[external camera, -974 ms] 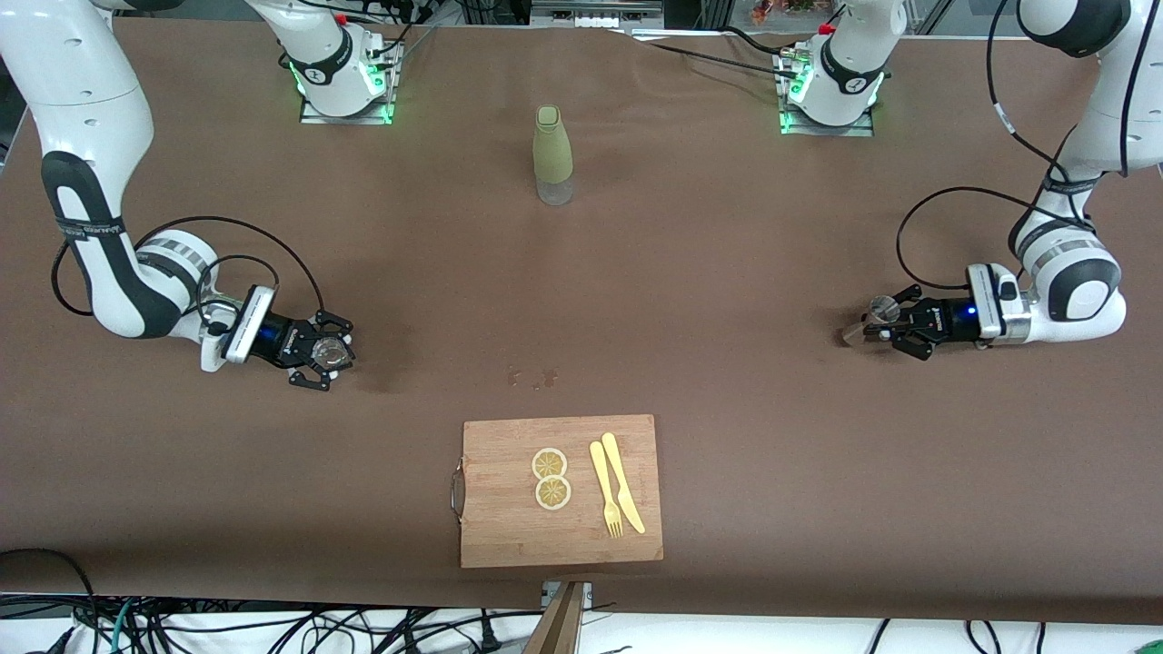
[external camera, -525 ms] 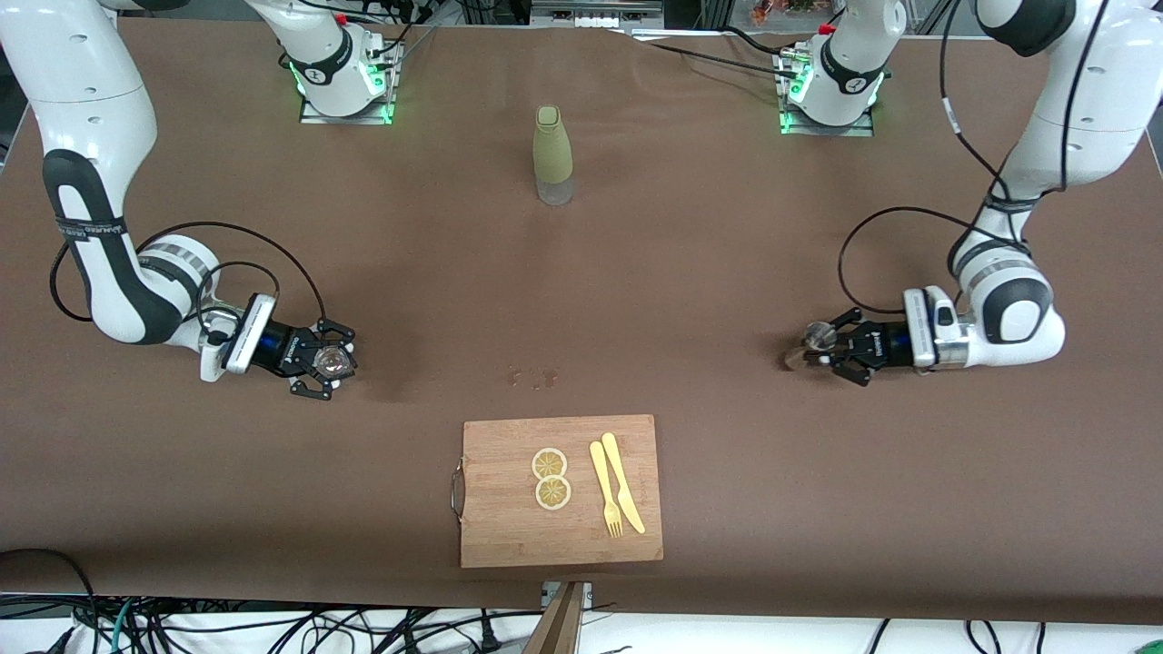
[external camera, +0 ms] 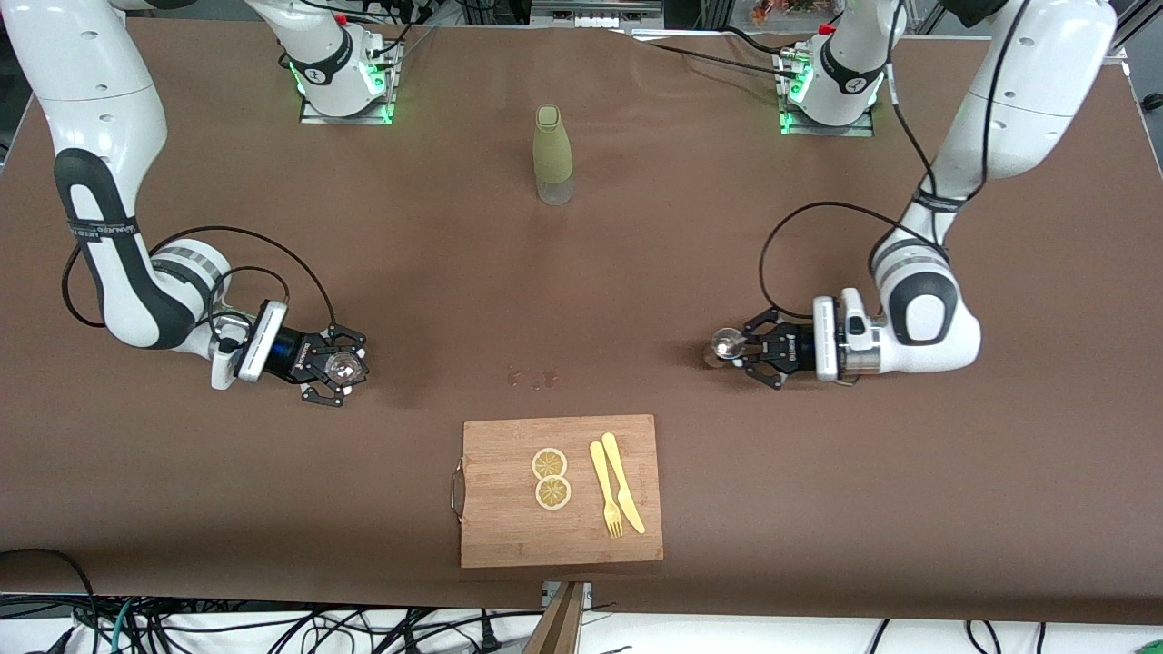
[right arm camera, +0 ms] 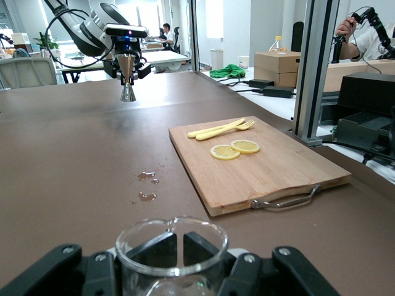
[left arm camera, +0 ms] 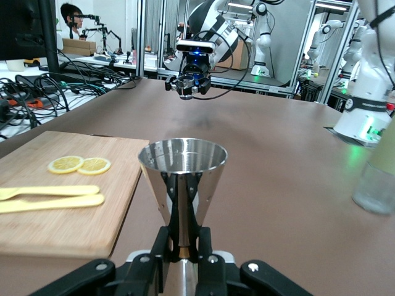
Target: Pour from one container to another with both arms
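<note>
A steel jigger (left arm camera: 182,176) stands upright in my left gripper (left arm camera: 183,239), which is shut on its narrow waist. In the front view that jigger (external camera: 724,343) and the left gripper (external camera: 741,348) hang over the table toward the left arm's end. My right gripper (external camera: 332,368) is shut on a clear glass beaker (external camera: 345,367) over the right arm's end of the table. In the right wrist view the beaker sits between the right gripper's fingers, and the jigger (right arm camera: 128,79) shows farther off.
A wooden cutting board (external camera: 509,531) lies near the front edge with two lemon slices (external camera: 551,478) and a yellow fork and knife (external camera: 616,495). A green bottle (external camera: 552,154) stands between the bases. Small wet spots (external camera: 533,378) mark the cloth between the grippers.
The left arm has carried the jigger a long way toward the table's middle. The right gripper has shifted slightly toward the middle with the beaker.
</note>
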You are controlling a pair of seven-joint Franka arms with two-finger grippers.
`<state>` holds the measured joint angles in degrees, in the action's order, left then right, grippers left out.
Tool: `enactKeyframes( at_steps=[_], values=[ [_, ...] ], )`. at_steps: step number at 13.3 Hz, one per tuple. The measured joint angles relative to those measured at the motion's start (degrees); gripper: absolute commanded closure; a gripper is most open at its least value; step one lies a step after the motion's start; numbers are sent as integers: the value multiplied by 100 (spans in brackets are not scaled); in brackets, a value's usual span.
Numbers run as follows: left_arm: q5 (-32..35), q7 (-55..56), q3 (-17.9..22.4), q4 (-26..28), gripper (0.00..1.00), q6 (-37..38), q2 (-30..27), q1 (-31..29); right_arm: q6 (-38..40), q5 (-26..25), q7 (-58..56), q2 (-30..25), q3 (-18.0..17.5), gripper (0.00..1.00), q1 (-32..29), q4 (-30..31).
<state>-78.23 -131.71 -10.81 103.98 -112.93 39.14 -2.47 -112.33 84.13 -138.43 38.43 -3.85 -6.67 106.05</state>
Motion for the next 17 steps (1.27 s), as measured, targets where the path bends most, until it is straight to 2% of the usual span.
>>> enactKeyframes(
  at_steps=[9, 14, 17],
  values=[
    [-1738, 349, -36, -233, 100, -1675, 39, 2254, -1142, -183, 862, -336, -535, 100, 123, -121],
    [-2339, 503, -27, -950, 100, -2534, 534, 3021, -1491, -296, 1149, -452, -782, 100, 148, -160],
    [-2425, 798, -21, -1494, 100, -3023, 806, 3315, -1555, -369, 1186, -521, -861, 100, 160, -165]
  ],
)
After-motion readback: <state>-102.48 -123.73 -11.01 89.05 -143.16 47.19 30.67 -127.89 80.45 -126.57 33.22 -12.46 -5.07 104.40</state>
